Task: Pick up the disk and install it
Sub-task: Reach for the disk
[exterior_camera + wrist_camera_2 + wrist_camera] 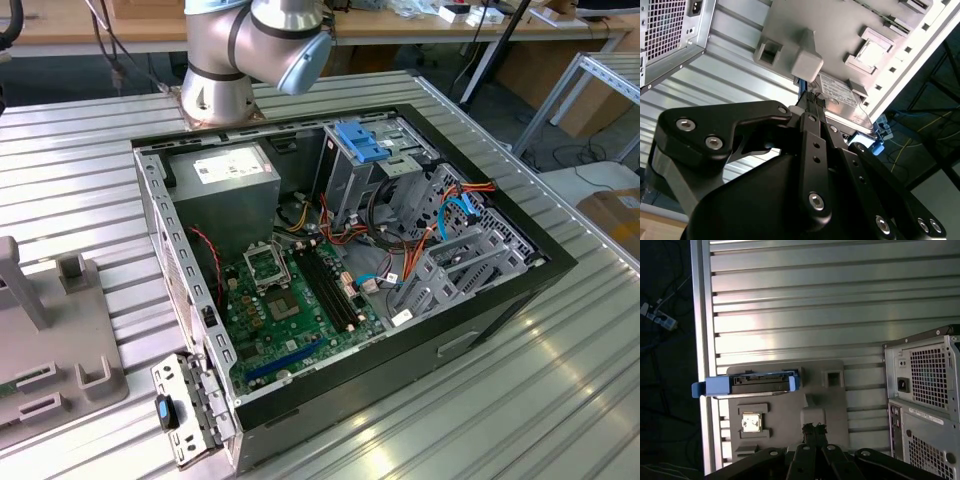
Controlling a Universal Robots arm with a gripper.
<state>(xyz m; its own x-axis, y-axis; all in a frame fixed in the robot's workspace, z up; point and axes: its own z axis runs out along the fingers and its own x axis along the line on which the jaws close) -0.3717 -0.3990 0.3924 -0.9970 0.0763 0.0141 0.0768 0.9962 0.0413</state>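
Note:
The disk (760,385) stands on edge in a slot of a grey fixture plate (830,405), its dark edge framed by a bright blue carrier rail (720,386). In the second wrist view, the disk (840,92) shows its silver face and white label just beyond my fingertips. In both wrist views my gripper (814,429) hovers over the fixture plate, beside the disk and apart from it. Its black fingers (812,107) are pressed together, shut with nothing held.
An open computer case (500,310) lies on the ribbed metal table (560,400), with a motherboard (290,310), a power-supply box (235,175) and an upright drive cage with a blue bracket (360,140). The case's rear (925,390) stands near the fixture. The table edge (702,340) runs beside the disk.

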